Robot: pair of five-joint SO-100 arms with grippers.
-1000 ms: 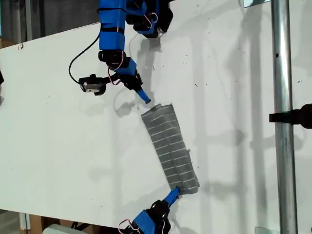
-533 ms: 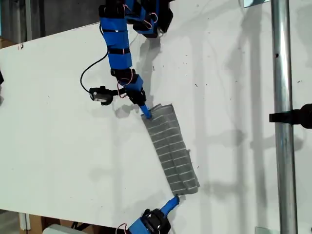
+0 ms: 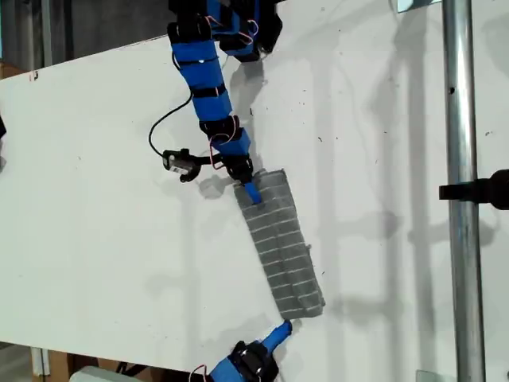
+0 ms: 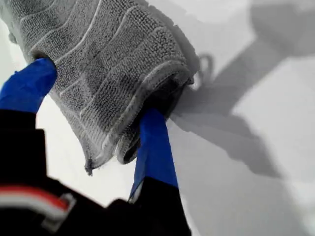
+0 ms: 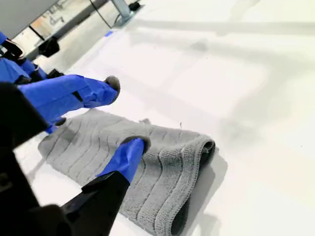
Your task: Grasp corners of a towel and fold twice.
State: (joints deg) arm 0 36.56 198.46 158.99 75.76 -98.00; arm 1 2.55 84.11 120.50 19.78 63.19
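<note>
The towel point(image 3: 282, 247) lies flat on the white table point(image 3: 95, 239), folded into a narrow strip. In the exterior view it sits just right of centre. Its long axis runs diagonally from upper left to lower right, and the white stripes cross the strip.

The first gripper point(image 3: 251, 193) is at the strip's upper end. In the first wrist view the first gripper point(image 4: 96, 91) has its fingers point(image 4: 155, 147) apart. One finger rests against the towel's side and the other is pushed into the open fold at the end. A hemmed corner point(image 4: 89, 166) hangs loose between them. The cloth is not pinched.

The second gripper point(image 3: 282, 326) is at the bottom edge of the exterior view. It points up and right at the strip's lower end and is held well above the table, clear of the towel. In the second wrist view the second gripper point(image 5: 125, 114) has its jaws spread wide, and the towel's looped end is close by.
</note>
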